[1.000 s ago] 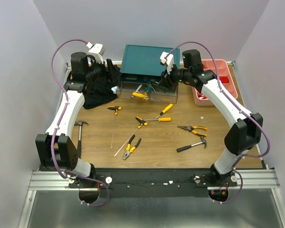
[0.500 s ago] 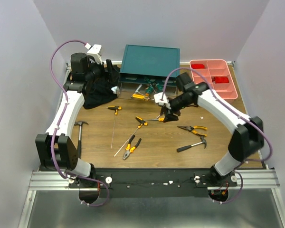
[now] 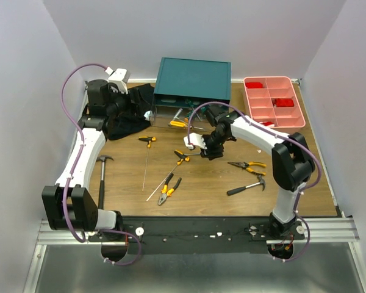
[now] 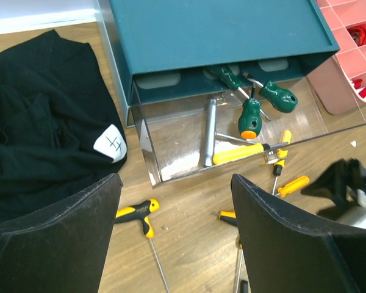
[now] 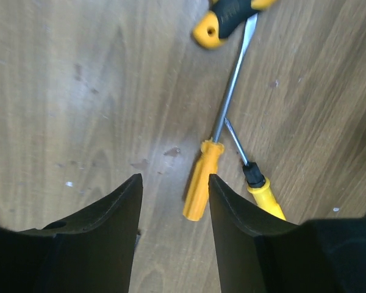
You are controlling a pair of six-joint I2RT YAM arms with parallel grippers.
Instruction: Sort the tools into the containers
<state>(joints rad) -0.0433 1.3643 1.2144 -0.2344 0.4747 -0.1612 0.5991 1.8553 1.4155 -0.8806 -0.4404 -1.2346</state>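
The teal cabinet (image 3: 193,76) stands at the back, its clear drawer (image 4: 183,143) pulled open with green screwdrivers (image 4: 251,116) and a yellow-handled tool (image 4: 238,152) inside. The pink tray (image 3: 273,101) is at the back right. My right gripper (image 3: 208,149) is open and low over the table. An orange-handled screwdriver (image 5: 200,180) lies between its jaws (image 5: 174,180), and a yellow-handled one (image 5: 265,195) lies beside it. My left gripper (image 4: 174,183) is open and empty, high above a yellow T-handle driver (image 4: 134,213).
A black cloth (image 3: 128,113) lies left of the cabinet. On the wood lie pliers (image 3: 169,190), more pliers (image 3: 248,166), a hammer (image 3: 247,186), another hammer (image 3: 102,174) at the left and a thin rod (image 3: 152,192).
My right gripper left the open drawer and came down to the table's middle, over the orange-handled screwdriver. My left arm shifted slightly left.
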